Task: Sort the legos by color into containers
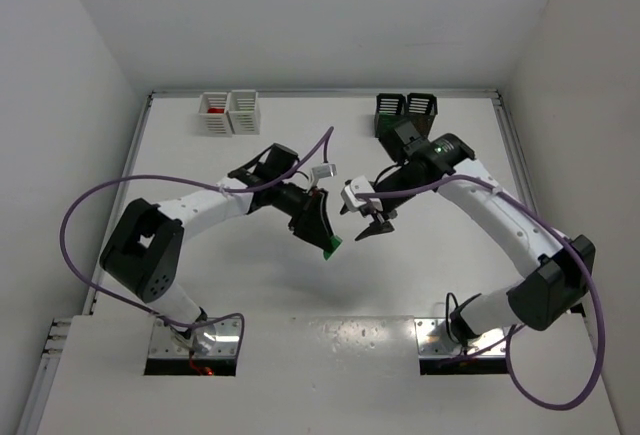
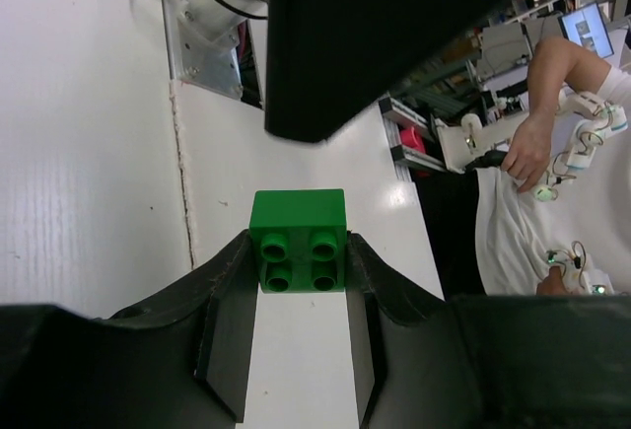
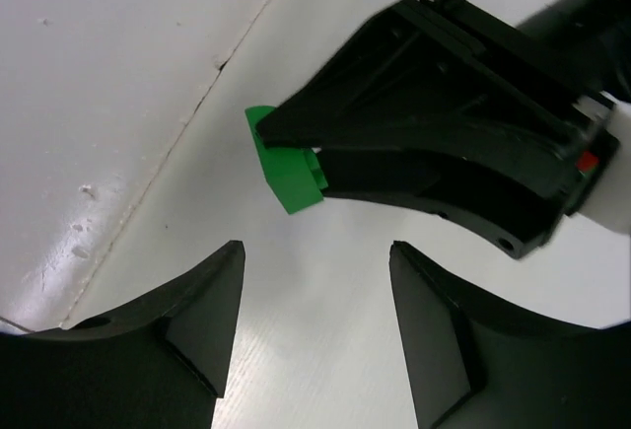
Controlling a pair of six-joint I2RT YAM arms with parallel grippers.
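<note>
The top view looks down from above the near edge over the whole table (image 1: 280,285). The 2 wrist views sit close, sharing the green lego (image 2: 298,242) mid-table; the left faces the near edge.

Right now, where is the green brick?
The green brick is over mid-table in the top view, clamped in the left gripper, beside the open right gripper.

I see smooth, glossy plastic on the green brick (image 2: 298,214). The left gripper (image 2: 298,242) has matt black plastic fingers (image 2: 225,321). The white table (image 2: 89,153) looks smooth, faintly streaked, softly shiny.
</note>
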